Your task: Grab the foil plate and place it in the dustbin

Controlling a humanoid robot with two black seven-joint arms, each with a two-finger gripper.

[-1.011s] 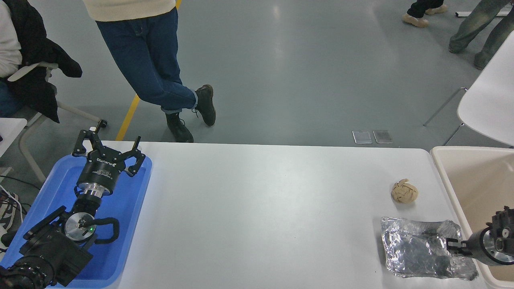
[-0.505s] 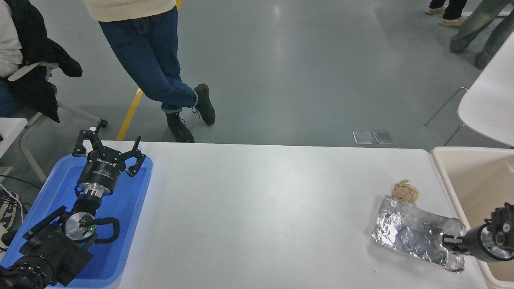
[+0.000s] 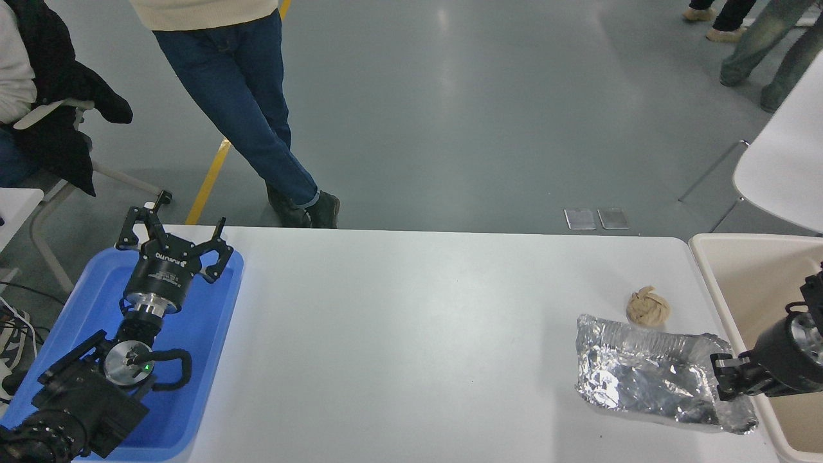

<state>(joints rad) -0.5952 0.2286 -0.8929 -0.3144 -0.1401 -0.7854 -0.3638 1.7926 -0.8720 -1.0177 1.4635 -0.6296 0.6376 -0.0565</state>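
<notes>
White counter (image 3: 411, 334) across the lower part of the view, grey floor beyond its far edge. Beige dustbin (image 3: 710, 283) at the counter's right end, thick rounded rim against the counter's edge, smooth tan inside, partly cut off by the picture's right side. Blue tray (image 3: 212, 321) at the counter's left end, under the parked left arm. Left pincer (image 3: 175, 241) above the tray's far part, fingers spread wide, holding nothing. Person in blue jeans (image 3: 251, 96) standing past the counter's far edge at upper left, dark shoes close to the edge. Dark jacket (image 3: 58, 109) draped over a chair at the far left. White chair (image 3: 781, 170) at the right edge beyond the dustbin, more legs and shoes at the top right corner. Foil plate (image 3: 643, 376) near the counter's right front corner, crinkled and silver, just left of the dustbin's rim, tilted with the open side showing; whether lifted clear of the counter cannot be told. Right pincer (image 3: 730, 379) clamped on the plate's right rim, arm entering from the right edge over the dustbin. Tan paper ball (image 3: 648, 307) on the counter just behind the plate's far rim. Two small flat grey rectangles (image 3: 596, 218) on the floor past the counter's far edge.
</notes>
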